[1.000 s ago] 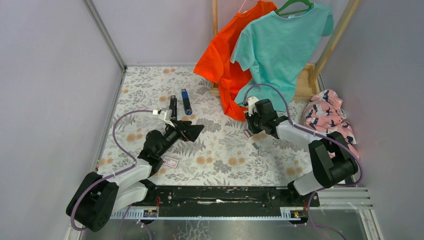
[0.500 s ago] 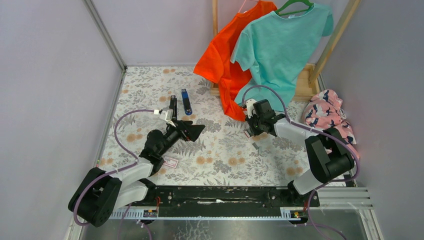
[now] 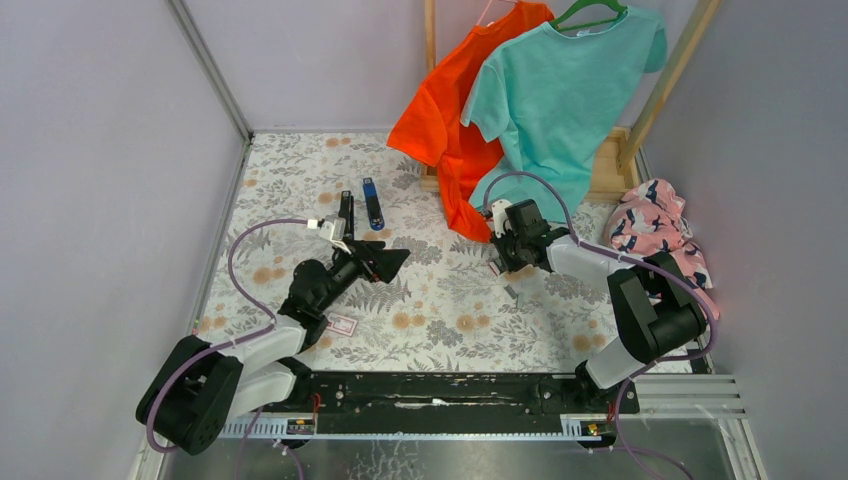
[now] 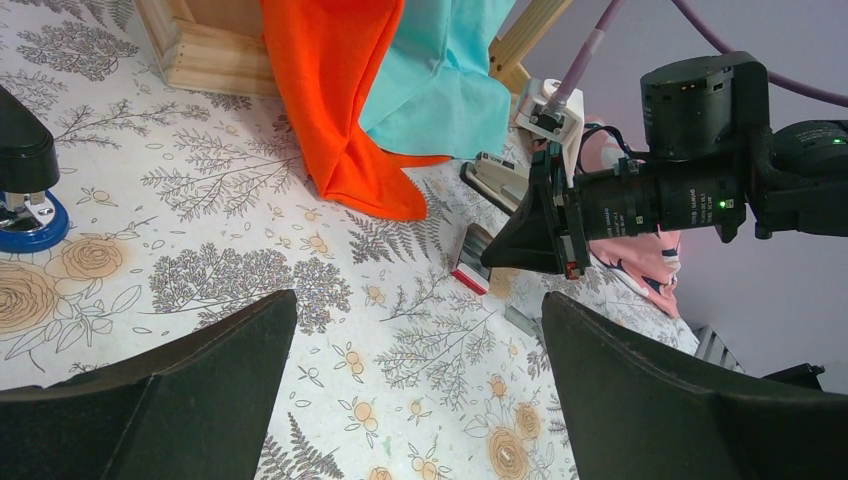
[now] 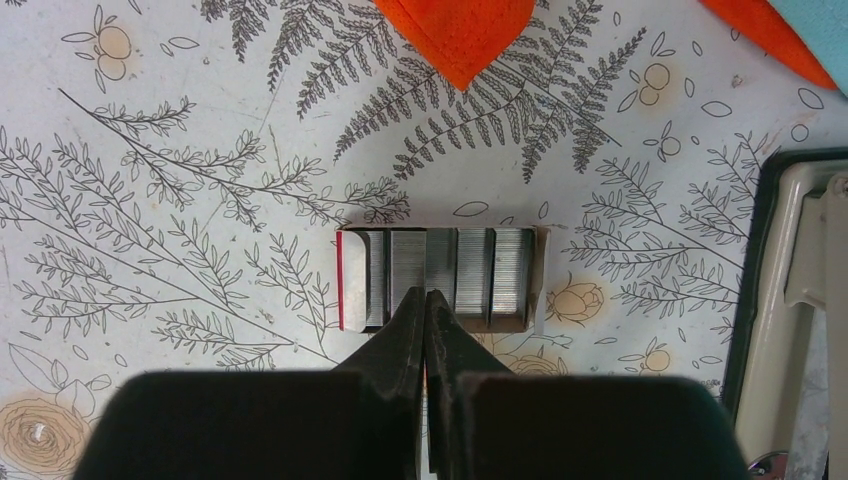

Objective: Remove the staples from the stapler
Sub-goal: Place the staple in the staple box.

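While I'm on the top camera, the stapler (image 3: 346, 212) lies far-left on the tabletop (image 3: 440, 320), just beside a blue bar (image 3: 372, 203). Left wrist: the left hand (image 4: 418, 300) is spread wide above the tabletop. Right wrist: the right hand (image 5: 428, 300) is pressed together, tips over the staples (image 5: 475, 275).

Left pincer (image 4: 420, 395) gapes wide; right pincer (image 5: 427, 305) has its 2 fingers touching.

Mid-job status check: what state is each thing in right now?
left pincer: open, empty.
right pincer: shut, tips over the staple strips.
red-edged staple tray: open, flat on table.
silvery metal staple strips: side by side inside tray.
black elongated stapler: lying on table, apart from both pincers.
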You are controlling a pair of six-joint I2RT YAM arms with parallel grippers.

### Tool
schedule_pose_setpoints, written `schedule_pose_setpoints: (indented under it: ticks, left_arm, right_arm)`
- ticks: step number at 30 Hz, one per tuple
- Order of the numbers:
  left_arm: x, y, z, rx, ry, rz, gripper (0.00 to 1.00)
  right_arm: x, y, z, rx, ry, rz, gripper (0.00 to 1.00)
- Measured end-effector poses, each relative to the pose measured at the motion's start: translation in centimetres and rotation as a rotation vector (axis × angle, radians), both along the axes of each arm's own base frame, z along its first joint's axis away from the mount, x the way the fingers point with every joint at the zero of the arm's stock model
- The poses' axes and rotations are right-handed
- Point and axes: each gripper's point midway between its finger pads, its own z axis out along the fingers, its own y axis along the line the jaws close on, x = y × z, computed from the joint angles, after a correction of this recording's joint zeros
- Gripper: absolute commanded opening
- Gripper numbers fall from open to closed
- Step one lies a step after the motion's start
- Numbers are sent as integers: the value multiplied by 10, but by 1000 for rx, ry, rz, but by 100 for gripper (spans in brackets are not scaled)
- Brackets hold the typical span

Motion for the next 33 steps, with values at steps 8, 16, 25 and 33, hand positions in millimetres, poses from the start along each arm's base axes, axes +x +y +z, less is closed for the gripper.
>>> schedule_pose_setpoints:
  ticks: [8, 16, 25, 33]
  left_arm:
    - [0, 0, 2, -3, -7, 0, 100]
    - [0, 0, 2, -3, -6, 0, 100]
    - [0, 0, 2, -3, -7, 0, 100]
    - [-1, 0, 4, -5, -12, 0, 100]
  right_arm:
    - [2, -4, 0, -19, -10, -13, 0]
    - [4, -7, 0, -34, -21, -20, 0]
    - [4, -7, -4, -40, -12, -18, 1]
    - [4, -7, -4, -41, -11, -17, 4]
